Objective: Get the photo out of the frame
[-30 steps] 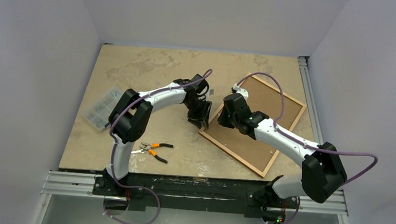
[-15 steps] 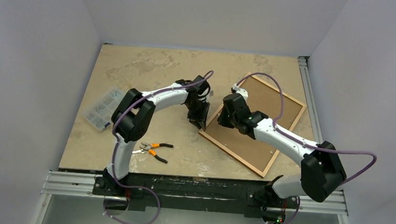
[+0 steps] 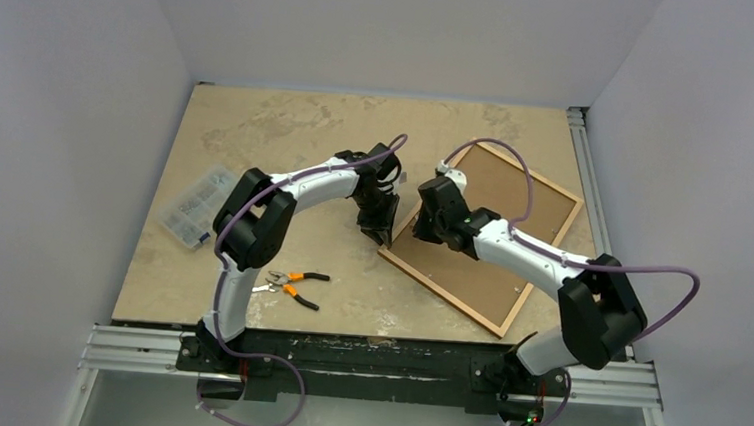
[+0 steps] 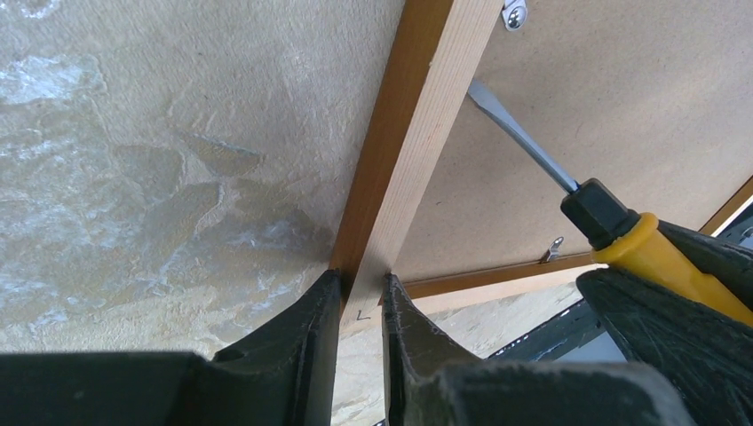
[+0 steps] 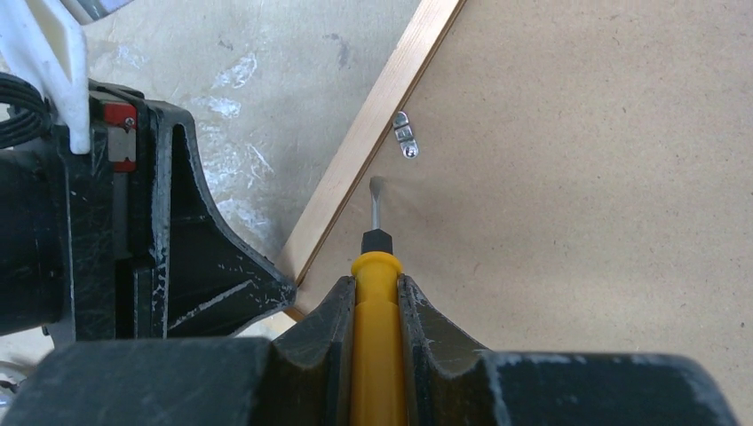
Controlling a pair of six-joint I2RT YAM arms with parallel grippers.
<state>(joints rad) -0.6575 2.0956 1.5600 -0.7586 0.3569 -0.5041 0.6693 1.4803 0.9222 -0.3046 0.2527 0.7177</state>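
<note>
- One wooden frame (image 3: 442, 296) lies face-down on the surface (image 3: 288, 137), with the photo (image 5: 577, 177) inside, board back up.
- My left gripper (image 4: 360, 297) pinches its left rail.
- My right gripper (image 5: 376, 293) clamps a yellow-handled screwdriver (image 5: 376, 266), tip near a metal clip (image 5: 405, 134).

Frame (image 4: 404, 151): orange-brown wood, fine straight grain.
Photo back (image 5: 577, 177): plain brown board (speckled up close).
Table (image 3: 289, 127): beige, mottled with pale patches.
Screwdriver (image 5: 376, 311): yellow handle, black collar, grey blade.
Clips (image 5: 405, 135): shiny silver.
Pliers (image 3: 293, 285): orange grips.
Arms (image 3: 307, 181): white and black, purple cables.
</note>
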